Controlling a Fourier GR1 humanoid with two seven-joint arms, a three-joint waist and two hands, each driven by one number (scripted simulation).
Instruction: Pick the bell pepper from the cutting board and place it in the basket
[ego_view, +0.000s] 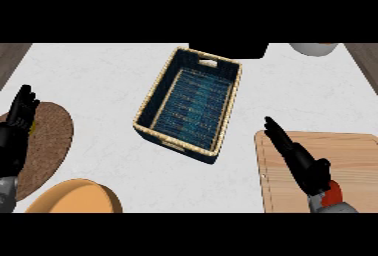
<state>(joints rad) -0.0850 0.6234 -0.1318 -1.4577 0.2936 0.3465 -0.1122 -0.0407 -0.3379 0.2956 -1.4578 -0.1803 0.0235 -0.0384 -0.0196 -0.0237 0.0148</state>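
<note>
Black and straight-fingered, the left hand (21, 112) rests at the left edge, fingers up, over a round brown woven mat (50, 145). Below the mat lies a smooth orange plate (76, 196), cut by the lower edge. In the middle stands the basket (150, 98), a rectangle with pale woven rim and dark blue ribbed inside; its long axis runs from lower left to upper right. On the right lies the wooden cutting board (347, 155), light and smooth. Over it is the right hand (301, 161), fingers straight and together, pointing up-left toward the basket and holding nothing. Just beside its wrist a small red part of the bell pepper (334, 191) shows on the board; its direction I cannot tell.
</note>
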